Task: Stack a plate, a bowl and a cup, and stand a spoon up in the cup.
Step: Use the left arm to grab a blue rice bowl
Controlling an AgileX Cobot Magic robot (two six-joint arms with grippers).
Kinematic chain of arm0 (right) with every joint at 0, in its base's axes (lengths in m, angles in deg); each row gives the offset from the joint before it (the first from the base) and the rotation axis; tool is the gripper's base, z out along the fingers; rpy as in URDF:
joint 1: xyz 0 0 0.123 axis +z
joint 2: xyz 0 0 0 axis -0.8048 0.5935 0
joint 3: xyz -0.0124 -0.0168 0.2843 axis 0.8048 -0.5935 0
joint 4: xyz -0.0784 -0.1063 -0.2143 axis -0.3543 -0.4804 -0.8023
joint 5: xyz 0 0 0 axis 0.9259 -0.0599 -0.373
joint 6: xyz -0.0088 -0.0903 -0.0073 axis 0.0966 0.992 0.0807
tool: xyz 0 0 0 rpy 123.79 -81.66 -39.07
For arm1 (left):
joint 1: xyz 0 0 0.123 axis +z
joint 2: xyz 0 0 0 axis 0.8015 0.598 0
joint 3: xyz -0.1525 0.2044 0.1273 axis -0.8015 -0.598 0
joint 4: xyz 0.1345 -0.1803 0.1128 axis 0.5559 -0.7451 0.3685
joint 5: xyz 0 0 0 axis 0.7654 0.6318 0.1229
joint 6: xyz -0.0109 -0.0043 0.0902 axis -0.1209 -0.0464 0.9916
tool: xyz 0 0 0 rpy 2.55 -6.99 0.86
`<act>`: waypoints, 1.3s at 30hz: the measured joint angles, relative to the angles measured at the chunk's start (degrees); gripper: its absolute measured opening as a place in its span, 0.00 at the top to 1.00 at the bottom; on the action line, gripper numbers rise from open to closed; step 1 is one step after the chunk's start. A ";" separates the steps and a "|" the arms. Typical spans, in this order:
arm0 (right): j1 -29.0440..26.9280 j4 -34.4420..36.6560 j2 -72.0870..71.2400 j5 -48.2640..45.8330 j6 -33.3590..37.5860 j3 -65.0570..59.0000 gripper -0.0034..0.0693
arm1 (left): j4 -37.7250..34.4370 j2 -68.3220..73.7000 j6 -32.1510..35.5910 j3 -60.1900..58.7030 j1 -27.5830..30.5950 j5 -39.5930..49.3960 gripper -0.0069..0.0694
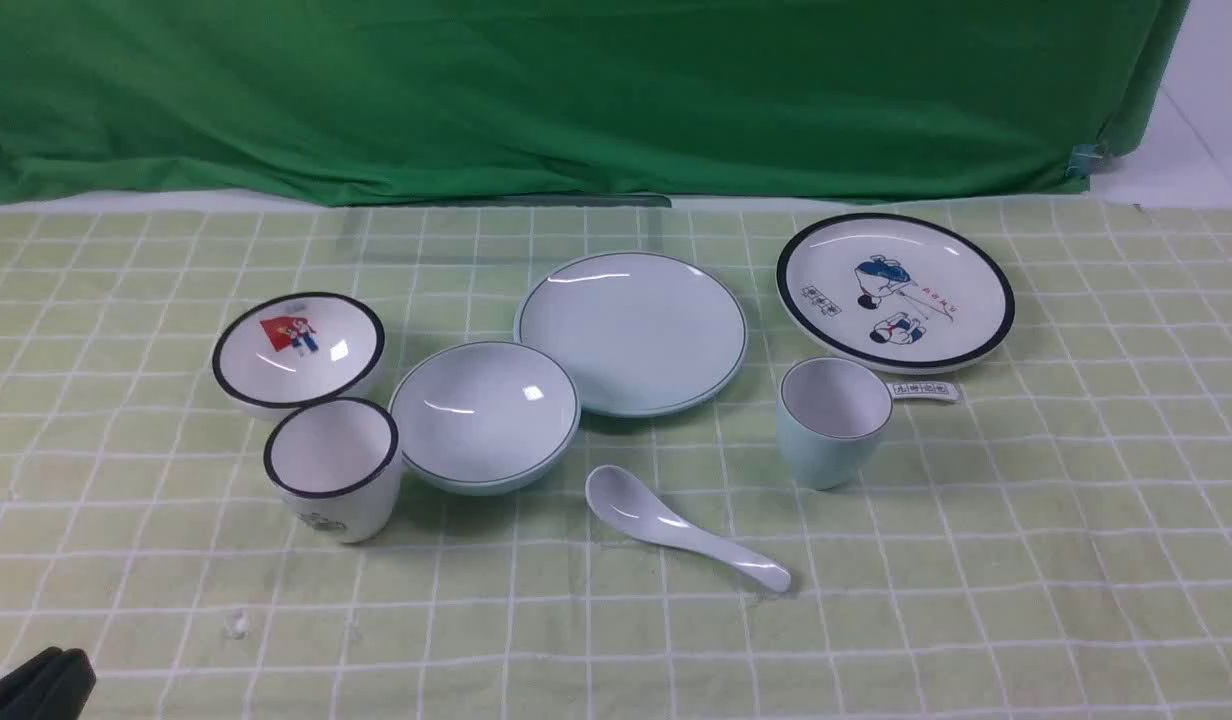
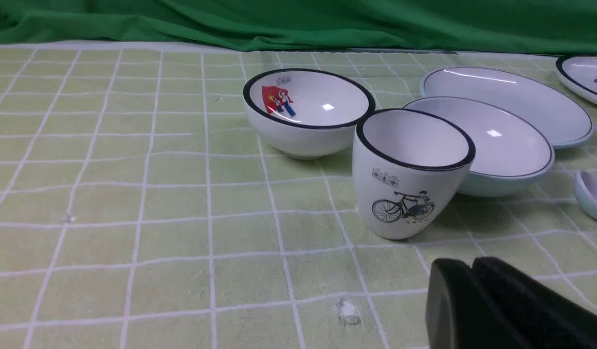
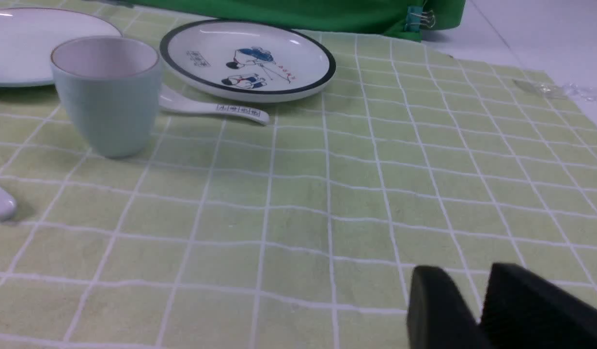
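Observation:
The pale blue-green plate [image 1: 631, 330] lies at the middle back of the cloth. The matching bowl [image 1: 484, 415] sits at its front left, touching or nearly touching it. The pale blue-green cup [image 1: 834, 420] stands upright to the right. The plain spoon [image 1: 676, 525] lies in front, between bowl and cup. My left gripper [image 1: 36, 685] is low at the front left corner, shut and empty [image 2: 473, 264]. My right gripper [image 3: 473, 286] is out of the front view, part open and empty, well short of the cup [image 3: 107, 94].
A white black-rimmed bowl [image 1: 298, 350] and black-rimmed cup [image 1: 333, 468] stand left of the bowl. A cartoon plate [image 1: 894, 290] lies at the back right, with a marked white spoon [image 1: 926, 391] behind the cup. A green curtain hangs behind.

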 joint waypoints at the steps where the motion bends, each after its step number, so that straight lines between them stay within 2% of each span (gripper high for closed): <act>1: 0.00 0.00 0.00 0.00 0.00 0.00 0.68 | 0.00 0.00 0.00 0.00 0.00 0.00 0.92; 22: 0.00 0.00 0.00 0.00 0.00 0.00 0.63 | 0.00 0.00 1.47 0.00 0.00 0.00 0.92; 33: 0.00 0.00 0.00 0.06 0.00 0.00 0.63 | 2.21 0.00 1.51 0.00 0.00 0.00 0.92; 39: 0.00 0.00 0.00 2.30 0.00 0.00 0.62 | 2.33 0.00 1.51 0.00 0.00 -3.54 0.92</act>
